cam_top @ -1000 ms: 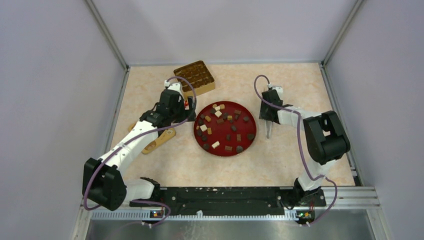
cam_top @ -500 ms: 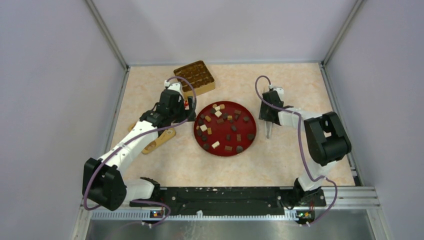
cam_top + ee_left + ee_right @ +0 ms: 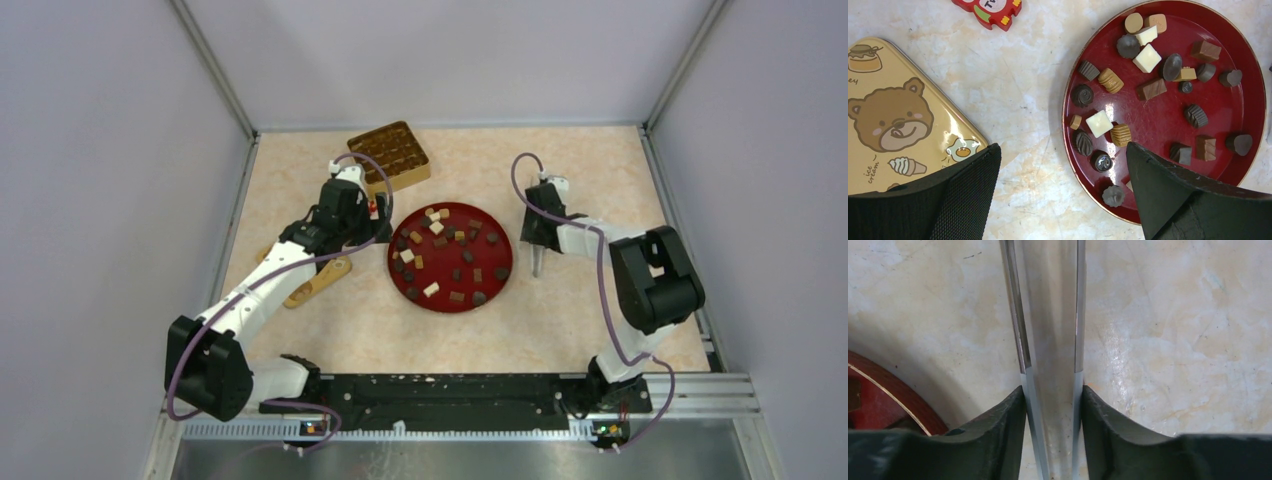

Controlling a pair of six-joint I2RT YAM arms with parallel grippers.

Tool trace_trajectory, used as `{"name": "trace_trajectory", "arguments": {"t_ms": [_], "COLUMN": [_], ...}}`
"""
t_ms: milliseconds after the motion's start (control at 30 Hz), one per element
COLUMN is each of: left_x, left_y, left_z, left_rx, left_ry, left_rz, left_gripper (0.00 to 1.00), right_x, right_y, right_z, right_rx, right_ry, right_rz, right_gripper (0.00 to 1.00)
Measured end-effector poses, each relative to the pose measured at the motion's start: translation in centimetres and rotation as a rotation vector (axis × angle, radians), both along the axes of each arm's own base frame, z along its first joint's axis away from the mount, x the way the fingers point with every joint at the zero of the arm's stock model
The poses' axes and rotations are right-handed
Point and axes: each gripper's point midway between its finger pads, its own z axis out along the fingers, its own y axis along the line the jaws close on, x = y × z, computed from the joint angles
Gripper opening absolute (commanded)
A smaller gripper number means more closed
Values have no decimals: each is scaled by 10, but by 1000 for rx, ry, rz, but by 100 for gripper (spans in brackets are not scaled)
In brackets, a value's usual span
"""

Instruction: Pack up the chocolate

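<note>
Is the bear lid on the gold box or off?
Off. The bear lid lies on the table, apart from the gold box.

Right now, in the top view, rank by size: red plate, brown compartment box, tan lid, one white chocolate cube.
1. red plate
2. brown compartment box
3. white chocolate cube
Unranked: tan lid, mostly hidden under the left arm.

Bright, even light from overhead, only soft shadows on the bench (image 3: 330, 330). Left wrist view is sharp and every chocolate (image 3: 1147, 57) is crisp, with glare spots on the glossy red plate (image 3: 1158, 125) and bear lid (image 3: 898, 115). In the right wrist view the metal tongs (image 3: 1050, 315) smear into blurry reflections.
</note>
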Motion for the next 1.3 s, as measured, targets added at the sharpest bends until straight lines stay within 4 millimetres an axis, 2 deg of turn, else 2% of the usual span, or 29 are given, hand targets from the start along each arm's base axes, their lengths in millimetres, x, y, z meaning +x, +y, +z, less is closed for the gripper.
{"name": "trace_trajectory", "arguments": {"t_ms": [133,267,367,467,667,767,867,967,1100,1300], "left_x": [0,0,0,0,0,0,1,2,4,14], "left_y": [0,0,0,0,0,0,2,5,12,25], "left_z": [0,0,0,0,0,0,0,0,4,27], "left_rx": [0,1,1,1,3,8,22,39,77,129], "left_ry": [0,0,0,0,-1,-3,-7,-12,-24,-74], "left_rz": [-1,0,0,0,-2,-6,-10,-7,10,64], "left_gripper": [99,99,99,99,99,99,99,99,99,99], "right_x": [0,0,-5,-13,-15,-27,-50,-77,-103,-128], "right_y": [0,0,-1,0,21,45,69,83,86,84], "right_z": [0,1,5,22,96,121,125,117,109,117], "right_rx": [0,-8,-22,-26,20,32,53,62,57,62], "right_ry": [-2,9,39,63,1,-18,22,105,194,233], "right_rz": [-3,6,26,68,198,297,397,473,520,554], "right_gripper": [10,6,6,6,12,15,19,21,24,30]}}
